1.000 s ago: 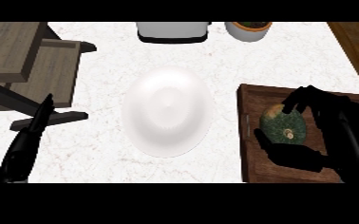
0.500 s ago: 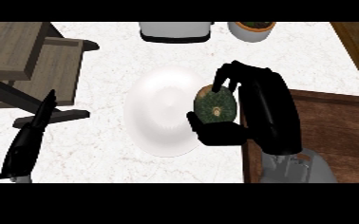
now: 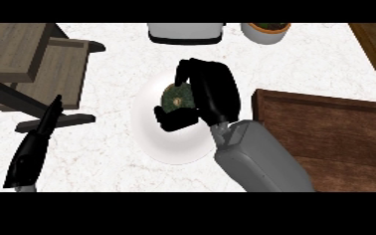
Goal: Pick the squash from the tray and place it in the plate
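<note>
A dark green squash (image 3: 176, 97) is held over the white plate (image 3: 167, 144) in the middle of the counter. My right hand (image 3: 209, 95) is shut on the squash, fingers curled over its top and thumb under it, hiding only part of it. I cannot tell whether the squash touches the plate. The brown wooden tray (image 3: 323, 129) lies at the right with nothing visible in it; my grey right forearm crosses its left edge. My left hand (image 3: 37, 142) rests at the lower left with its fingers straight, away from the plate.
A toaster-like grey and white appliance (image 3: 186, 32) stands at the back centre, and a white pot with a plant (image 3: 266, 31) to its right. A wooden shelf with dark legs stands on the counter at the left.
My right hand has carried the squash leftward from the tray to above the plate's middle. The left hand has stayed put.
</note>
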